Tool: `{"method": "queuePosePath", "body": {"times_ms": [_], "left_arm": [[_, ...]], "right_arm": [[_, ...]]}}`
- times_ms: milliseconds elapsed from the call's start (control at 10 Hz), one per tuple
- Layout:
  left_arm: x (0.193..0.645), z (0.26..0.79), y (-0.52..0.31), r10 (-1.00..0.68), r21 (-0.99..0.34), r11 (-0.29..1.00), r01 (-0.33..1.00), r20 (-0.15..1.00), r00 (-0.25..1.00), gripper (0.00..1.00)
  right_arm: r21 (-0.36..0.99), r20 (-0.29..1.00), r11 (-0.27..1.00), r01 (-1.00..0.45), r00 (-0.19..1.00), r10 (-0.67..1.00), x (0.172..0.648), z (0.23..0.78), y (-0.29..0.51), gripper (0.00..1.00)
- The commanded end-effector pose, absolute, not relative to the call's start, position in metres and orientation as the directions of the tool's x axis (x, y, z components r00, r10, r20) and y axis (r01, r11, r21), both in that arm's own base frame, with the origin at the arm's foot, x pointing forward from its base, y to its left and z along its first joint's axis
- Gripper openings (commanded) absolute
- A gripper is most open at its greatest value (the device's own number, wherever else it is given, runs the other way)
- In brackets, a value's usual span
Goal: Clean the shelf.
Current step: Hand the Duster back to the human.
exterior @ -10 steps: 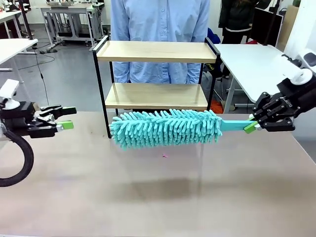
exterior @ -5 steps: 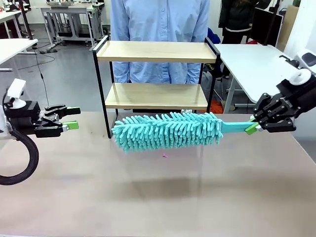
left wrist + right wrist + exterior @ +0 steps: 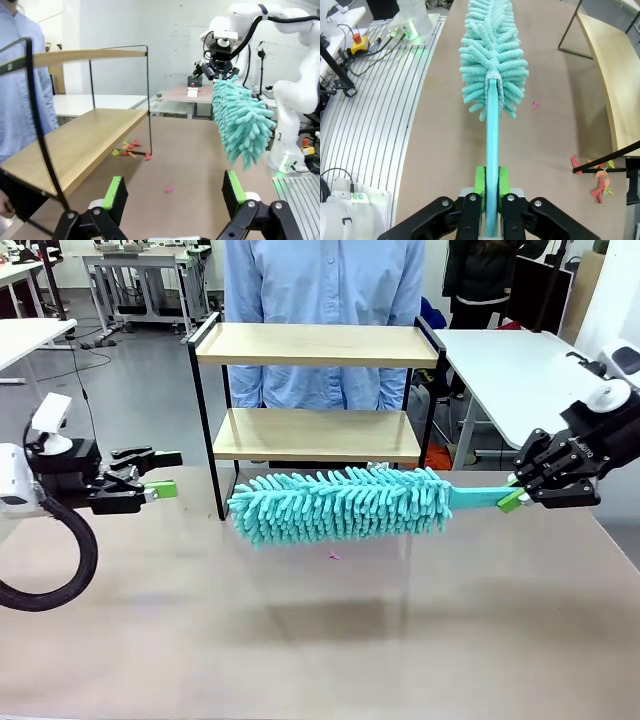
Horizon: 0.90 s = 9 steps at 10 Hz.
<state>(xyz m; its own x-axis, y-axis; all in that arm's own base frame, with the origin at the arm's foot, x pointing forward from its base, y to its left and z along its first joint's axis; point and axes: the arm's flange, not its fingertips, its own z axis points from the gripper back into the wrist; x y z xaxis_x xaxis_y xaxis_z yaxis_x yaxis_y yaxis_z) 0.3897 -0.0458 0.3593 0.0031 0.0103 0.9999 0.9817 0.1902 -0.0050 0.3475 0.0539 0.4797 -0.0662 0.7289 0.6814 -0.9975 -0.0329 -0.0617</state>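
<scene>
Left gripper (image 3: 165, 473) advanced toward shelf (image 3: 315, 345), jaws wide, empty; right gripper (image 3: 512, 496) clamps duster (image 3: 340, 502) handle; sweep boards level.

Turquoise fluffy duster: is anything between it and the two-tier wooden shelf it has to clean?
Nothing visible. The turquoise fluffy duster, clamped by its handle in the right hand, hangs above the table in front of the two-tier wooden shelf. Both boards are bare and open toward it.

The shelf (image 3: 316, 390) — two bare wooden boards, black frame — stands upright.
</scene>
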Motion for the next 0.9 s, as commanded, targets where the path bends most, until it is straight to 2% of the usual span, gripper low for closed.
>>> {"method": "queuePosePath", "body": {"times_ms": [0,300,800], "left_arm": [[0.339,0.365,-0.077,0.04,-0.03,0.147,0.989,0.999,0.024,1.0],[0.315,0.368,-0.113,0.017,-0.045,0.014,0.999,0.999,0.045,1.0],[0.279,0.361,-0.139,0.034,-0.049,-0.082,0.995,0.998,0.052,1.0]], "right_arm": [[-0.085,0.709,-0.048,-0.995,-0.095,0.699,0.347,0.479,0.055,0.13],[-0.085,0.709,-0.048,-0.995,-0.095,0.699,0.347,0.479,0.055,0.13],[-0.085,0.709,-0.048,-0.995,-0.095,0.699,0.347,0.479,0.055,0.13]]}}
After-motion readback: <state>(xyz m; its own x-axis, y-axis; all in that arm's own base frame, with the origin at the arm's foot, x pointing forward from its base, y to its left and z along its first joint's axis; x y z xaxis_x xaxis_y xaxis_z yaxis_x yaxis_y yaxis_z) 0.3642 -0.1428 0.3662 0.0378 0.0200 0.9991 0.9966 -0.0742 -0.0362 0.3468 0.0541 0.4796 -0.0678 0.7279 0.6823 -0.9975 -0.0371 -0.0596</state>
